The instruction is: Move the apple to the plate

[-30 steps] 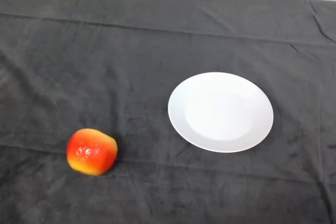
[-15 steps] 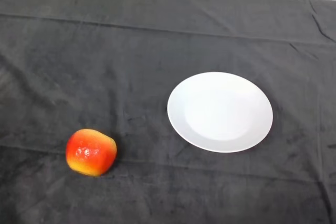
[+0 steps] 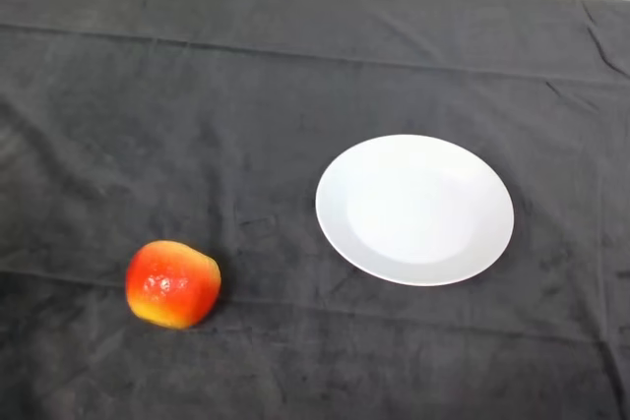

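Hand not showing in head view; state cannot be told. Apple [image 3: 173, 283] sitting on cloth [image 3: 197, 115], well apart from plate [image 3: 340, 233], plate holding nothing. Step in hand, judged: reaching for apple. Advice: approaching from above, wrapping round widest part, lifting clear before carrying across.

Dark-clothed table [image 3: 295, 95] with apple [image 3: 172, 283], white plate [image 3: 414, 210] apart

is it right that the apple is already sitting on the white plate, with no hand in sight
Not quite. The head view shows the apple lying on the dark cloth, apart from the white plate and to its left. The rest holds: no hand shows.
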